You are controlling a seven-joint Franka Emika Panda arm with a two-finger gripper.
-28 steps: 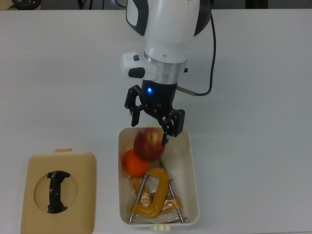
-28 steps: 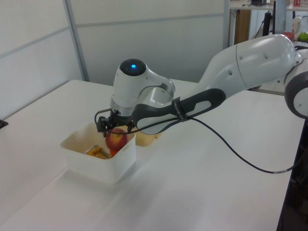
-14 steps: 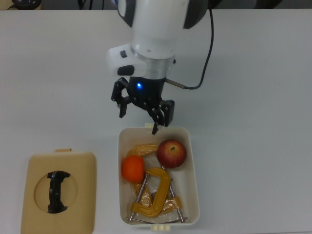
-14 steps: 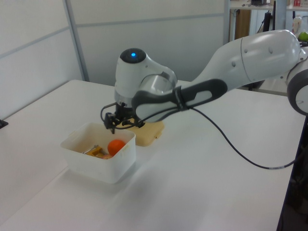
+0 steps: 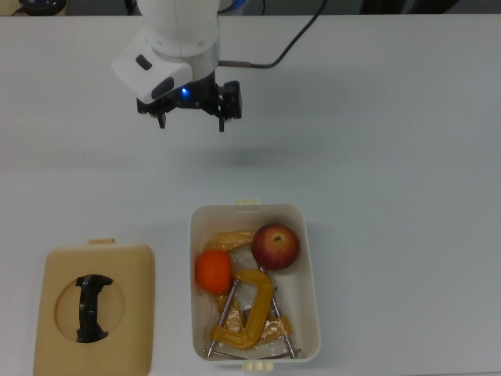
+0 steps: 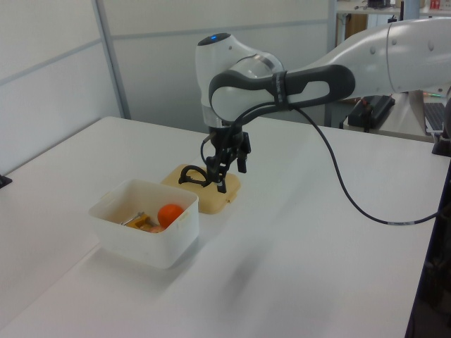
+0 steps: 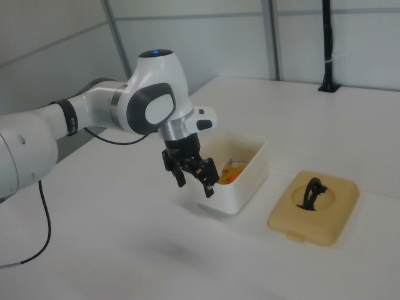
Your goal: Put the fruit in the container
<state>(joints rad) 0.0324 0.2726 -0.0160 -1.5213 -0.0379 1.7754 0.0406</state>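
Observation:
A dark red apple [image 5: 275, 247] and a bright orange [image 5: 213, 271] lie side by side in the cream-white container [image 5: 313, 291], in its half nearer the top view's upper edge. The orange [image 6: 170, 214] also shows over the container's wall [image 6: 144, 243] in the left view. My gripper [image 5: 192, 124] is open and holds nothing. It hangs above bare table, well away from the container toward the top view's upper left. In the right view the gripper [image 7: 195, 187] appears in front of the container's wall [image 7: 245, 184].
A yellow-orange screw clamp and other yellow-orange pieces fill the container's other half, under and beside the fruit. A flat tan lid [image 5: 129, 313] with a black handle [image 5: 91, 307] lies on the white table at the top view's lower left. A black cable trails from the arm.
The apple has left my gripper and come to rest in the container beside the orange. The open gripper has risen and moved away toward the top view's upper left.

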